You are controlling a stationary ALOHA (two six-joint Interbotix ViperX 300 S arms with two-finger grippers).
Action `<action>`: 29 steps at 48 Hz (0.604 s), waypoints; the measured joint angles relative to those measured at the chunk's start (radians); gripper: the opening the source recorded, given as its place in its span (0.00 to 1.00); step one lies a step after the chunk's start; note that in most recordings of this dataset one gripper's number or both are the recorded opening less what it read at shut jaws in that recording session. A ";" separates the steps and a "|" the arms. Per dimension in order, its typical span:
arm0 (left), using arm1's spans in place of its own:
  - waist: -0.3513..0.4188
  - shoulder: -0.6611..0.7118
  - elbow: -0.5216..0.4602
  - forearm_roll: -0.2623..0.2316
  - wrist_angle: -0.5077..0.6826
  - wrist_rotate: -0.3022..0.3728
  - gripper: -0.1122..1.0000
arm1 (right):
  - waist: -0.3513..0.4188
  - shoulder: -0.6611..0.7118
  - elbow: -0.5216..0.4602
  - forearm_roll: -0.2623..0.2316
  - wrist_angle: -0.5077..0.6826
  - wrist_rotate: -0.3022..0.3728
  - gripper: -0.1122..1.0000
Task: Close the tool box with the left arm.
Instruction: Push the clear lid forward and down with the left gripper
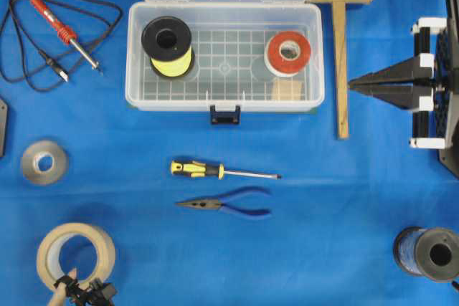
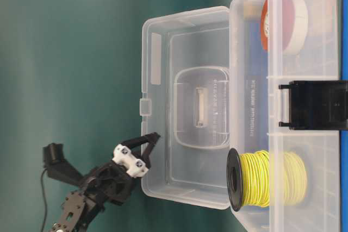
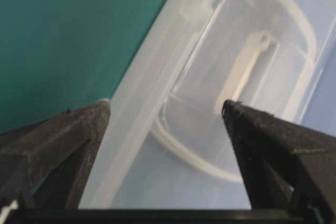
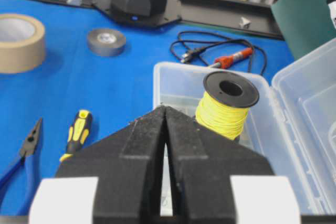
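— What's my table [image 1: 344, 213] carrying?
— Blue cloth; on it I see the tool box [image 1: 224, 102], soldering iron [image 1: 63, 29], mallet [image 1: 341, 48], screwdriver [image 1: 215, 170], pliers [image 1: 229, 204], 2 tape rolls [image 1: 44, 162], 1 wire spool [image 1: 427, 254].

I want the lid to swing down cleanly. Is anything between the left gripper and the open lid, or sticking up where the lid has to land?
Nothing visible. The left gripper, jaws open, sits right by the lid with no object between. The yellow wire spool and red tape roll sit inside the tool box; whether they clear the rim is unclear.
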 measured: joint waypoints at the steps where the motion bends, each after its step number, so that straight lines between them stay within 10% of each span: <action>1: 0.000 0.003 0.000 0.002 0.005 -0.002 0.94 | 0.000 0.002 0.000 0.002 0.000 0.000 0.10; 29: -0.063 -0.041 0.011 0.003 0.098 -0.017 0.94 | -0.018 0.005 0.002 0.002 0.000 -0.002 0.10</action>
